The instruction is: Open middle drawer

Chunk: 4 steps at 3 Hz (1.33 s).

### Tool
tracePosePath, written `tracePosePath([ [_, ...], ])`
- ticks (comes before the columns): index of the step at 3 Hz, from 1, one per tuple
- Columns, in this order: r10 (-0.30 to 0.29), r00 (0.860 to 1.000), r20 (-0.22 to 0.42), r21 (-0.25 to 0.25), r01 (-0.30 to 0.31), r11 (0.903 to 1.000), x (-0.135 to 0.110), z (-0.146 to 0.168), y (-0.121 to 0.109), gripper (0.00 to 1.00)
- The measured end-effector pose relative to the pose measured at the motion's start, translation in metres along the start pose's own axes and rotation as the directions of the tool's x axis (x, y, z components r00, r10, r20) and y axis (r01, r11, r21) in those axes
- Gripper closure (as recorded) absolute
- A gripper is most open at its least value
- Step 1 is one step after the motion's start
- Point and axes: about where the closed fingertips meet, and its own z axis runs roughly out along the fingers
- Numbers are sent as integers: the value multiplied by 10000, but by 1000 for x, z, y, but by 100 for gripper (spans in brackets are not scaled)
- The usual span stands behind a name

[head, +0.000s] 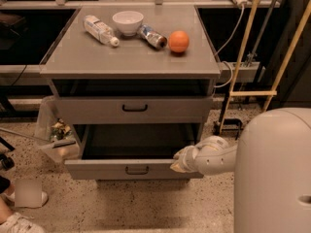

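Note:
The middle drawer is pulled out towards me. It is wide and grey, with a small black bar handle centred on its front and a plain dark grey inside. The topmost drawer, with the same handle, stands above it, pushed in. The lowest drawer is hidden under the open one. My gripper is at the right end of the open drawer's front, at its top edge, well right of the handle. My white arm reaches in from the right.
On the cabinet top lie a clear bottle, a white bowl, a can and an orange. A clear bin stands left of the cabinet. Wooden poles and cables are to the right. My white body fills the lower right.

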Motion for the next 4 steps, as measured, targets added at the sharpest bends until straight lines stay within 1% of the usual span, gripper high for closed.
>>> tracePosePath([
  [1,-20,10000,97,6,20,10000,1,-4,4,100],
  [2,-20,9999,100,-2,20,10000,0,-5,3,100],
  [3,138,9995,292,-156,-134,9998,6,-8,17,100],
  [4,140,9995,293,-159,-135,9998,5,-10,18,100],
])
